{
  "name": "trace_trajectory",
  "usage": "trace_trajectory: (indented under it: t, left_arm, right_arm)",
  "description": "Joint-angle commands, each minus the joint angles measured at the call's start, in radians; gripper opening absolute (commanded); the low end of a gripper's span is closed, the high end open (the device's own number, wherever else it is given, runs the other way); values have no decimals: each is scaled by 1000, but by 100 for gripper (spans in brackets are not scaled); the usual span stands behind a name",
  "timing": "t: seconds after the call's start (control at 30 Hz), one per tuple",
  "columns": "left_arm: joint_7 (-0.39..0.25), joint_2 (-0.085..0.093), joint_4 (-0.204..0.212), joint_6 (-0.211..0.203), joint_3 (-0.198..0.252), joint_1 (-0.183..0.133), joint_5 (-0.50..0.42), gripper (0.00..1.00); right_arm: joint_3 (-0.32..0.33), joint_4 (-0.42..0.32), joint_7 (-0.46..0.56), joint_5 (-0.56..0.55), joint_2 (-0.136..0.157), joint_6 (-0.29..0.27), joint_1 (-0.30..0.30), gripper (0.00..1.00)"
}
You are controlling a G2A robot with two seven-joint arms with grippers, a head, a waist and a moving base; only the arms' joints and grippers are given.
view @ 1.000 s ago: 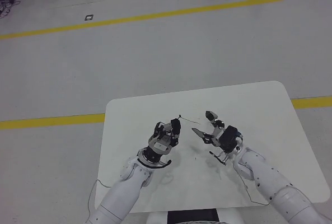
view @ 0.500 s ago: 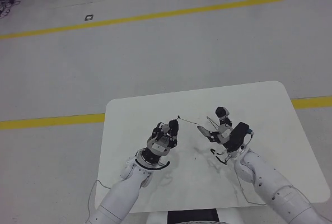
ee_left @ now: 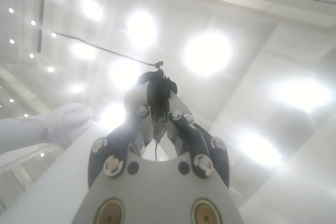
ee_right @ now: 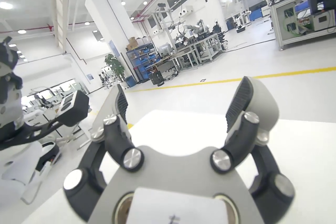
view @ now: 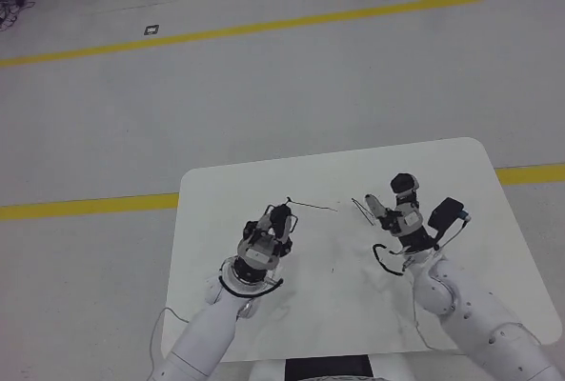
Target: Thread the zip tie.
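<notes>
The left gripper (ee_left: 158,81) has its fingers (ee_left: 135,101) pressed together on the black zip tie (ee_left: 105,50), with no gap showing between the dark pads. The pinch sits just below the tie's small square head (ee_left: 159,64), which stands right above the fingertips. From the head the thin strap runs out sideways in a loose, slightly wavy line, free in the air and touching nothing along its length. A thin dark line also runs down between the two fingers toward the palm. It may be more of the tie, though the glare of the ceiling lights makes that hard to settle.

In the top view the left gripper (view: 284,215) is above the white table (view: 473,190), and the zip tie (view: 312,205) reaches from its fingertips across toward the right gripper (view: 384,196). The strap's free end stops short of the right gripper's nearer finger, with a gap between them.

The right gripper (ee_right: 181,101) is spread wide, its two ribbed fingers (ee_right: 240,101) well apart and nothing held between them. Bare table top lies beyond the fingertips.
</notes>
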Motion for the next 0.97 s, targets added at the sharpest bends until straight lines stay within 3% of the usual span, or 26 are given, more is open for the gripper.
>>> trace_trajectory:
  t: [0.0, 0.23, 0.53, 0.93]
  left_arm:
    - [-26, -4, -1, -5, -1, 0, -30, 0]
    - [-38, -8, 11, 13, -22, 4, -60, 0]
    - [-71, -23, -16, 57, -51, 32, -60, 0]
    - [-71, -23, -16, 57, -51, 32, -60, 0]
  right_arm:
    - [-1, -19, 0, 41, 25, 0, -5, 100]
    - [-7, -75, -10, 132, 108, 0, -17, 100]
    - [-54, -172, -37, 265, 203, 0, -10, 100]
    - [-54, -172, -37, 265, 203, 0, -10, 100]
